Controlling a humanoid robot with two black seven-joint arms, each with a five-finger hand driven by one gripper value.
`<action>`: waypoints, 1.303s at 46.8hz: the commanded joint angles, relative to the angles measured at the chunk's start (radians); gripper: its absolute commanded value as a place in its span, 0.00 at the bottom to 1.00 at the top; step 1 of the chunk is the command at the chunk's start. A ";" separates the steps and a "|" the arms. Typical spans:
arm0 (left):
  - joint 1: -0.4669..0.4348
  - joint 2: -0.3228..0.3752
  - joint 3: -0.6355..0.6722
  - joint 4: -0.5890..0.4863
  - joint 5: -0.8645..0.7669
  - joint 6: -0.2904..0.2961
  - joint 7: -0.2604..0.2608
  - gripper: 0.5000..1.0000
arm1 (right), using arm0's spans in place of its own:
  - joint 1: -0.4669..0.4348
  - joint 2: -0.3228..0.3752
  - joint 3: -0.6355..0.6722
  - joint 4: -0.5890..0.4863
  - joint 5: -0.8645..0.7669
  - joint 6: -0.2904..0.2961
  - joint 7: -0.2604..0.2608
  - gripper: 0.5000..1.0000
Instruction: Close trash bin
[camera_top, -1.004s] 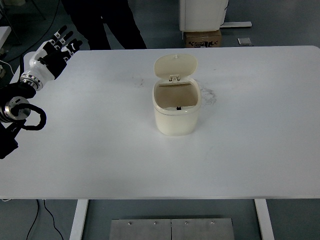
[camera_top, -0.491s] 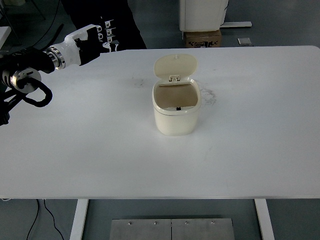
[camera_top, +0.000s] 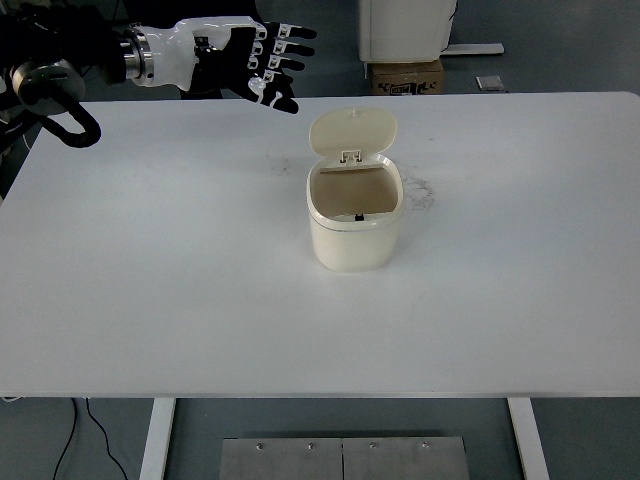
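Note:
A cream trash bin (camera_top: 354, 222) stands in the middle of the white table (camera_top: 200, 300). Its round lid (camera_top: 352, 131) is tipped up on the hinge at the back, so the inside shows. My left hand (camera_top: 270, 62), black and white, hovers above the table's far edge, up and to the left of the lid, with its fingers (camera_top: 285, 50) spread and holding nothing. It does not touch the bin. The right arm does not show.
A person in dark clothes (camera_top: 200, 20) stands behind the far edge, partly behind my left arm. A cardboard box (camera_top: 405, 75) and a white cabinet (camera_top: 408, 28) sit on the floor beyond the table.
My left arm has swung from the table's left edge up and to the right, towards the raised lid. The bin and lid have not moved.

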 joint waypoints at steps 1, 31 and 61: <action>-0.029 -0.008 0.016 0.000 0.085 -0.055 0.000 1.00 | 0.000 0.000 0.000 0.000 0.000 0.000 0.000 0.98; -0.170 -0.108 0.090 0.000 0.281 -0.080 0.010 1.00 | 0.000 0.000 0.000 0.000 0.000 0.000 0.000 0.98; -0.181 -0.163 0.139 -0.011 0.281 -0.080 0.066 1.00 | 0.000 0.000 0.000 0.000 0.000 0.000 0.000 0.98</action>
